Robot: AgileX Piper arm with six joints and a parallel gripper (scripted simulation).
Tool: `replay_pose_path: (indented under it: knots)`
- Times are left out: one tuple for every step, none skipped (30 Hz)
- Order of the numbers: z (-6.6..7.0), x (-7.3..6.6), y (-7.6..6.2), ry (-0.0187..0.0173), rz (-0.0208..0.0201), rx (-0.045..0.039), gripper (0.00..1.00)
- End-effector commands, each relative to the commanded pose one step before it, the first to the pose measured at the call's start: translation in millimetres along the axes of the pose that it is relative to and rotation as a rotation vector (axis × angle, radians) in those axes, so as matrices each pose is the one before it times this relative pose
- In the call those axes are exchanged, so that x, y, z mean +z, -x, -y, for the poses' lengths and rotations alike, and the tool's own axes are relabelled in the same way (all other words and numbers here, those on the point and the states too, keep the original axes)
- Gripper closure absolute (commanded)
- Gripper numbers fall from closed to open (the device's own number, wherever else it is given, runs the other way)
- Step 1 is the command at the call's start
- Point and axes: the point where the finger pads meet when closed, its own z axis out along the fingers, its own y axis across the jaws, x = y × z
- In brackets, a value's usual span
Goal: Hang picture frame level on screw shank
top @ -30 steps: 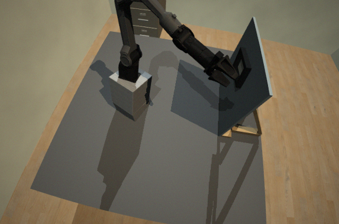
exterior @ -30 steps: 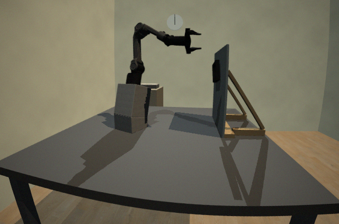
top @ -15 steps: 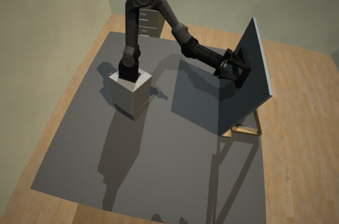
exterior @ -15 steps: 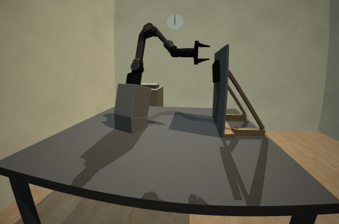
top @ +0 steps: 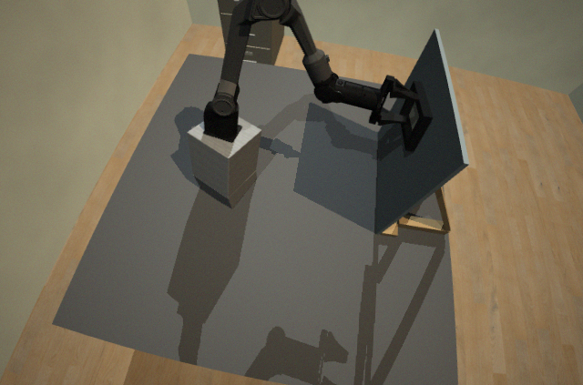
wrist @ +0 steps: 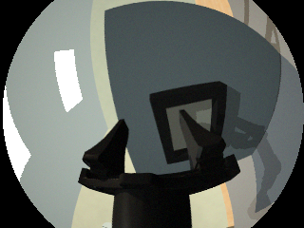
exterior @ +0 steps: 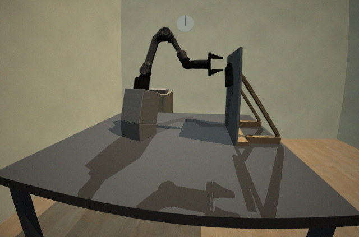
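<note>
A dark square picture frame [top: 424, 132] [exterior: 228, 75] [wrist: 190, 93] hangs high on the upright grey board [top: 424, 178] [exterior: 233, 107] [wrist: 159, 38]. In the wrist view it looks slightly tilted. The screw is not visible. My gripper [top: 409, 106] [exterior: 221, 63] [wrist: 152, 121] is open and empty. It is level and points at the board, with its fingertips a small gap in front of the frame's upper part. The fingers stand one above the other in the side view. One finger overlaps the frame's opening in the wrist view.
Wooden braces [top: 424, 226] [exterior: 261, 138] prop the board from behind. The arm's base stands on a grey block [top: 226, 159] [exterior: 139, 112] on the dark table [top: 188, 277] [exterior: 174, 170]. A filing cabinet [top: 254, 5] stands on the floor behind.
</note>
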Motion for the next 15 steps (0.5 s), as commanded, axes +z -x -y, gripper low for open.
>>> replay_pose_path:
  knots:
    - [4.38, -1.36, -12.11, 0.00857, -0.03172, -0.01517, 0.0]
    - [1.12, -0.42, -4.7, 0.00402, -0.01208, -0.00417, 0.0]
    - [1.05, -0.43, -4.34, 0.00362, -0.01118, -0.00376, 0.0]
    - [1.0, -0.43, -3.99, 0.00318, -0.01028, -0.00338, 0.0]
    - [0.91, -0.41, -3.64, 0.00289, -0.00939, -0.003, 0.0]
    - [0.78, -0.36, -3.3, 0.00272, -0.00851, -0.00262, 0.0]
    - [0.0, 0.0, 0.0, 0.0, 0.0, 0.0, 0.0]
    - [0.0, 0.0, 0.0, 0.0, 0.0, 0.0, 0.0]
    - [0.4, -0.15, -3.02, 0.00325, -0.00768, -0.00187, 0.0]
    - [0.73, -0.37, -2.61, 0.00183, -0.00678, -0.00222, 0.0]
    - [0.64, -0.33, -2.29, 0.00159, -0.00596, -0.00186, 0.0]
    - [0.5, -0.26, -2.0, 0.00152, -0.00517, -0.00149, 0.0]
    - [0.32, -0.16, -1.72, 0.00159, -0.00442, -0.00116, 0.0]
    - [0.24, -0.11, -1.45, 0.00141, -0.0037, -0.00094, 0.0]
    - [0.24, -0.12, -1.18, 0.00103, -0.00303, -0.0008, 0.0]
